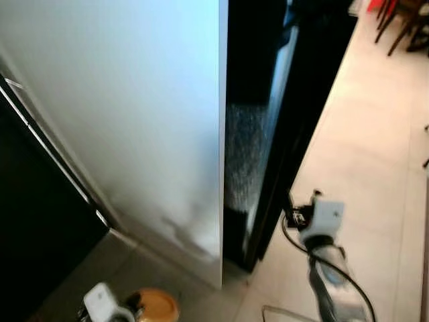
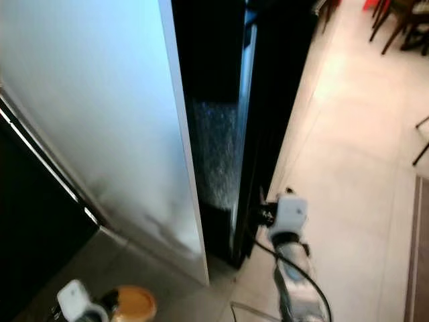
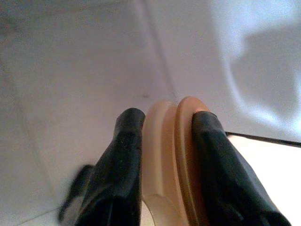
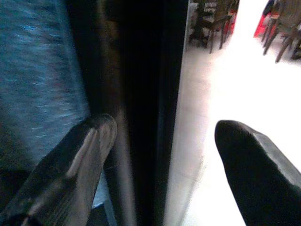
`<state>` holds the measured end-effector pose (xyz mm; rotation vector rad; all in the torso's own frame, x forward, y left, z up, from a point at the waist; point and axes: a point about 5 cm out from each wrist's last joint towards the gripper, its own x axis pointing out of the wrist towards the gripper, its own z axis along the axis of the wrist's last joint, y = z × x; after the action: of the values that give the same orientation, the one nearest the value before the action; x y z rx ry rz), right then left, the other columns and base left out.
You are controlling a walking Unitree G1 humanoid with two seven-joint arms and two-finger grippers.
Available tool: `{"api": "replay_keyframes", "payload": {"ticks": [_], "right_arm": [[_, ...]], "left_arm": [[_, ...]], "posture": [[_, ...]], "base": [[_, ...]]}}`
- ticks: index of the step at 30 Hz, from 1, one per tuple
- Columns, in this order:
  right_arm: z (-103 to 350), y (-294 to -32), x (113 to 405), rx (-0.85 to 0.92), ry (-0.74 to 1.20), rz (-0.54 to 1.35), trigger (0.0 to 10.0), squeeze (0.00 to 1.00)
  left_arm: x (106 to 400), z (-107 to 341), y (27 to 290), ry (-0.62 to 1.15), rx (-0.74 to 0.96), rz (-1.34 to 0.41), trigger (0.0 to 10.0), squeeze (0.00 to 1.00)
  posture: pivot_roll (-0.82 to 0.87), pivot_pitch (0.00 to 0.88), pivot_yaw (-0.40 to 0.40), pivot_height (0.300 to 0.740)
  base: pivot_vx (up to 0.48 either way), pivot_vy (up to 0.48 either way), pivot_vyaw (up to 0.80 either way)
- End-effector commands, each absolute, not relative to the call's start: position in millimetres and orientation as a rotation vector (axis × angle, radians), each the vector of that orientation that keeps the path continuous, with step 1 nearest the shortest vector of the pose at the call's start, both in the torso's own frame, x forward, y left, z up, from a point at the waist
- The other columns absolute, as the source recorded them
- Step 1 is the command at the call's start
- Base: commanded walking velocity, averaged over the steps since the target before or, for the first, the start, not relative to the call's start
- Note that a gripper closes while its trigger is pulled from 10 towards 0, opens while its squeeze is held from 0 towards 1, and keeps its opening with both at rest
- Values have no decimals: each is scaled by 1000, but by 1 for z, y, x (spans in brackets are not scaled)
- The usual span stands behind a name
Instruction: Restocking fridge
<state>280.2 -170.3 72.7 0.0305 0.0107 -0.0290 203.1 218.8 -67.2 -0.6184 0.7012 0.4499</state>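
Note:
The fridge's tall white panel (image 1: 134,121) stands before me, with a dark gap and a speckled grey surface (image 1: 244,154) beside its right edge. A glossy black door (image 1: 298,100) stands at the right of that gap. My left gripper (image 3: 162,117) is low at the bottom left, shut on a tan round item (image 3: 164,155) that also shows beside the wrist (image 1: 157,305). My right gripper (image 4: 164,132) is open, one finger (image 4: 89,141) on each side of the black door's edge (image 4: 141,94), well above the floor (image 2: 263,211).
A dark cabinet or appliance with a metal rail (image 1: 40,154) stands at the left. Pale tiled floor (image 1: 375,134) stretches to the right. Chair legs (image 1: 402,27) stand at the far top right.

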Motion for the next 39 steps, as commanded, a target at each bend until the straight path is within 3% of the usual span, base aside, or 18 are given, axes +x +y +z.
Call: {"api": "replay_keyframes", "payload": {"ticks": [1,22,39], "right_arm": [[79,-159,284,47,-13,2,10000,0],[83,-159,286,42,-23,5,10000,0],[113,-169,320,-18,-106,-7,10000,0]], "left_arm": [[190,-72,228,735,-585,481,10000,0],[188,-74,227,746,-582,479,10000,0],[185,-75,228,756,-580,477,10000,0]], "posture": [[-66,65,16,740],[-67,68,14,740],[-70,68,21,740]], "base": [[0,0,0],[0,0,0],[0,0,0]]}}
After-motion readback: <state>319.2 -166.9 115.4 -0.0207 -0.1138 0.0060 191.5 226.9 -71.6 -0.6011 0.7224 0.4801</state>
